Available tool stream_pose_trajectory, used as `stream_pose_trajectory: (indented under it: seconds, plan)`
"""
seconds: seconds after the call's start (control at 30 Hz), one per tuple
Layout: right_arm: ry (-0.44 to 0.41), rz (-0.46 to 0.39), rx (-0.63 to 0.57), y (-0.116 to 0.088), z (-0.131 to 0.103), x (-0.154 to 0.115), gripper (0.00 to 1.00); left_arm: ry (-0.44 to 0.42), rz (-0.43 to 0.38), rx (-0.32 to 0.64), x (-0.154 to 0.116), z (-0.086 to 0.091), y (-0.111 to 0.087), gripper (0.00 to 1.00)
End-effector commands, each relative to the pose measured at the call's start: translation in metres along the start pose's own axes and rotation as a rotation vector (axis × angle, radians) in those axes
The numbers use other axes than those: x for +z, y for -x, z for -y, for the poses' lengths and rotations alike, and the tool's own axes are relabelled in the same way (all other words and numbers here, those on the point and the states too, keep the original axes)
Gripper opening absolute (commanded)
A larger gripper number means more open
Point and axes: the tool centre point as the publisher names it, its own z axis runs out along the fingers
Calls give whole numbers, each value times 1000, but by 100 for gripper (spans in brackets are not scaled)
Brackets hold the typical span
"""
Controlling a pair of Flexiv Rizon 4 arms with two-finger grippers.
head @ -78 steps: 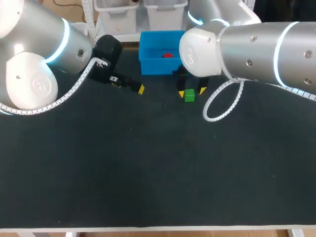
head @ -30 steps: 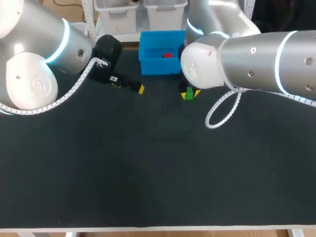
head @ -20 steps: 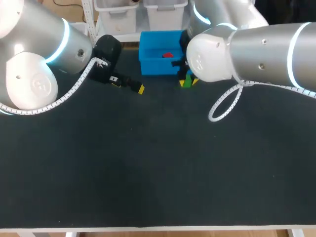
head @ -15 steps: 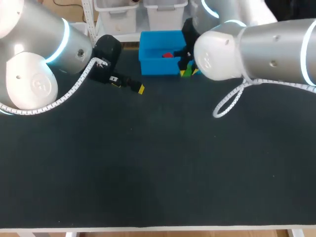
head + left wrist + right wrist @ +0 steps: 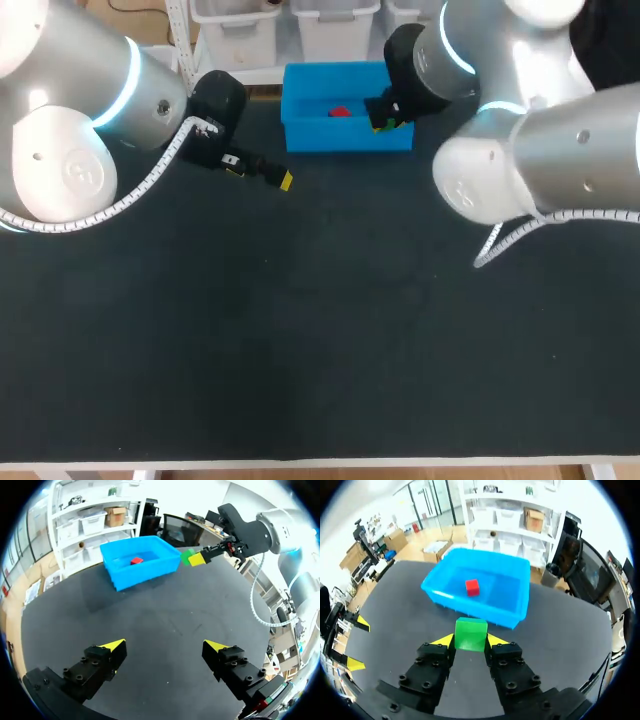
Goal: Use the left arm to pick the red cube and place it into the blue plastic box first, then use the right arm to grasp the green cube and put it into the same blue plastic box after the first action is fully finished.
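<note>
The blue plastic box [image 5: 345, 135] stands at the far middle of the table, and the red cube [image 5: 340, 111] lies inside it. My right gripper [image 5: 384, 120] is shut on the green cube [image 5: 390, 125], held in the air at the box's right end. In the right wrist view the green cube [image 5: 471, 634] sits between the yellow tips, just short of the box's near wall [image 5: 470, 611], with the red cube [image 5: 472, 586] beyond. My left gripper [image 5: 260, 172] hangs open and empty above the table, left of the box. Its own view shows the box [image 5: 137, 565] and green cube [image 5: 187, 556] ahead.
My right arm's white cable [image 5: 500, 245] loops down near the table at the right. The dark tabletop [image 5: 300, 340] stretches from the box to the front edge.
My right arm has lifted the green cube off the table and carried it back and to the right, up to the blue box's right end. The left arm has stayed put.
</note>
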Motion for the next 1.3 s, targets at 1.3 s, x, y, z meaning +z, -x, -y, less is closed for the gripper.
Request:
stream_pose_trajectory:
  seconds: [1.3]
  plan:
    - [25, -34, 76, 78, 37, 55, 9, -8, 7, 4, -1, -2, -2, 100]
